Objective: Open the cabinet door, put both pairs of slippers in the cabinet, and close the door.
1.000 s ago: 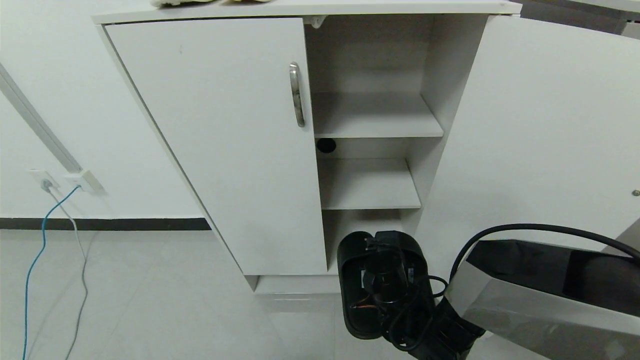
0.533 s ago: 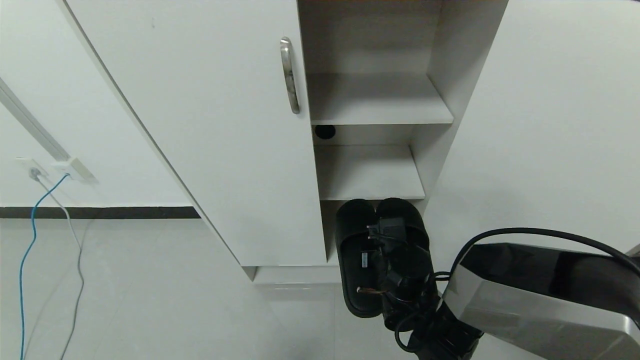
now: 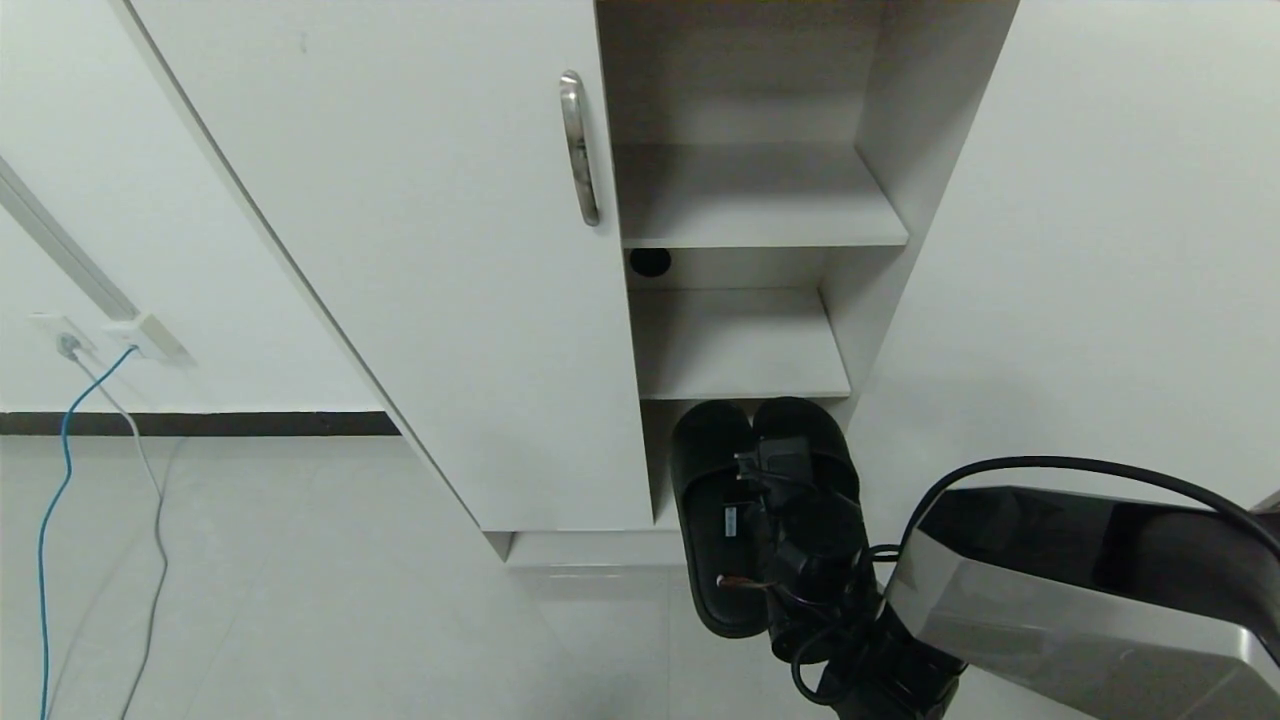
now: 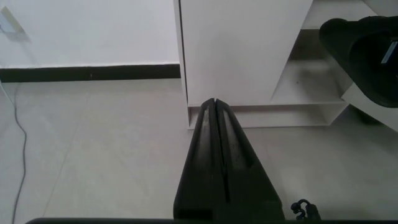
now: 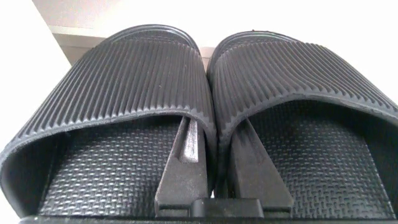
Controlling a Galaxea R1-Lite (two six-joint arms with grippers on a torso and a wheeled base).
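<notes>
A pair of black slippers (image 3: 725,500) hangs side by side, toes at the mouth of the cabinet's lowest compartment (image 3: 658,470). My right gripper (image 3: 775,490) is shut on them. In the right wrist view its fingers (image 5: 186,155) sit inside the two slippers (image 5: 143,81), pinching their inner strap walls together. The cabinet's right door (image 3: 1100,250) stands open and the left door (image 3: 420,250) with its metal handle (image 3: 579,150) is closed. My left gripper (image 4: 215,106) is shut on nothing, low over the floor in front of the cabinet base, with the slippers (image 4: 367,50) off to one side.
Two bare shelves (image 3: 735,345) sit above the lowest compartment. A blue and a grey cable (image 3: 60,500) run from wall sockets (image 3: 150,340) down to the floor on the left. Open tiled floor (image 3: 300,620) lies before the closed door.
The head camera dropped and moved closer a second ago. The right gripper carried the slippers forward, toes now at the lowest compartment's mouth. The head view has barely changed in the last half second.
</notes>
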